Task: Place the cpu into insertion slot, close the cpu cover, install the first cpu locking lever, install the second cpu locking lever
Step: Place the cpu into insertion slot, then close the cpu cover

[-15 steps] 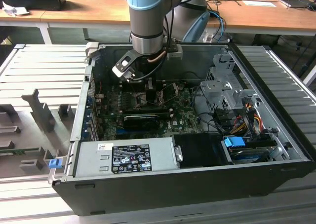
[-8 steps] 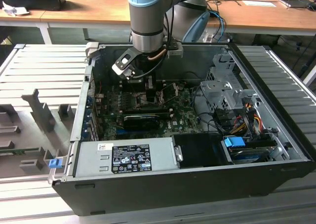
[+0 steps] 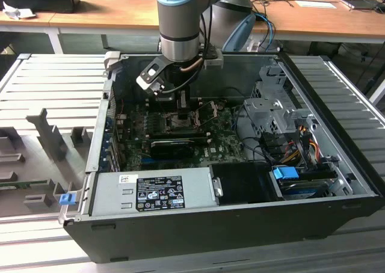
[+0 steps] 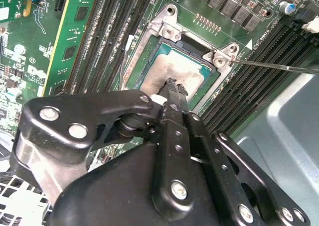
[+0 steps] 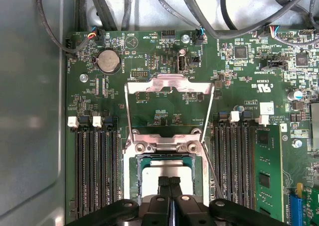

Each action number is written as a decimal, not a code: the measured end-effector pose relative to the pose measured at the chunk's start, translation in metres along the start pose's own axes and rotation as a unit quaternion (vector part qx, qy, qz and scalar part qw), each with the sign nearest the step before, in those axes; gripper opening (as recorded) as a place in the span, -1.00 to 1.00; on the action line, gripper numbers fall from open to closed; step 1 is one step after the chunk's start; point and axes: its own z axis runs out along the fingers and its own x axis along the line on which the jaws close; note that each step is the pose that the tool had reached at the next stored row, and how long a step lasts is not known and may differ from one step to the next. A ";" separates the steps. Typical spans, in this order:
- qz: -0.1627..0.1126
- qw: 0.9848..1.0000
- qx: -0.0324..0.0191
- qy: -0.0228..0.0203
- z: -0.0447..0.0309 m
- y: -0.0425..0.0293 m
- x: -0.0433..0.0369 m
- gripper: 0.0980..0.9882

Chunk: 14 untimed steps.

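The end effector (image 5: 169,183) has its two black fingers (image 5: 163,187) pressed together with nothing pinched between them, and their tips are down on the pale metal face of the one cpu (image 5: 152,175). In both wrist views the cpu lies flat inside the insertion slot (image 5: 135,178), its greenish edge showing within the socket's rim. Just past the slot, two screws (image 5: 141,147) hold the hinge bracket. From there the single cpu cover (image 5: 168,84) is swung open and away from the socket, with green board visible through its square window. One thin locking lever (image 4: 279,65) sticks out loose beside the socket in the second wrist view, not latched. Long black slots flank the socket on both sides, and one round coin cell (image 5: 108,60) sits farther up the board. In the exterior view the arm (image 3: 180,14) reaches straight down into one open computer case (image 3: 240,225), and a wooden desk (image 3: 90,11) stands behind it
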 end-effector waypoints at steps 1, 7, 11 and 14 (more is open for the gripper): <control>0.000 1.000 0.000 0.000 -0.0003 0.0000 0.0000 -0.98; 0.000 1.000 0.000 0.000 -0.0017 0.0001 0.0000 -0.98; 0.000 1.000 0.004 0.000 -0.0009 0.0132 -0.0002 -0.98; 0.000 1.000 0.004 0.000 -0.0025 0.0142 -0.0001 -0.98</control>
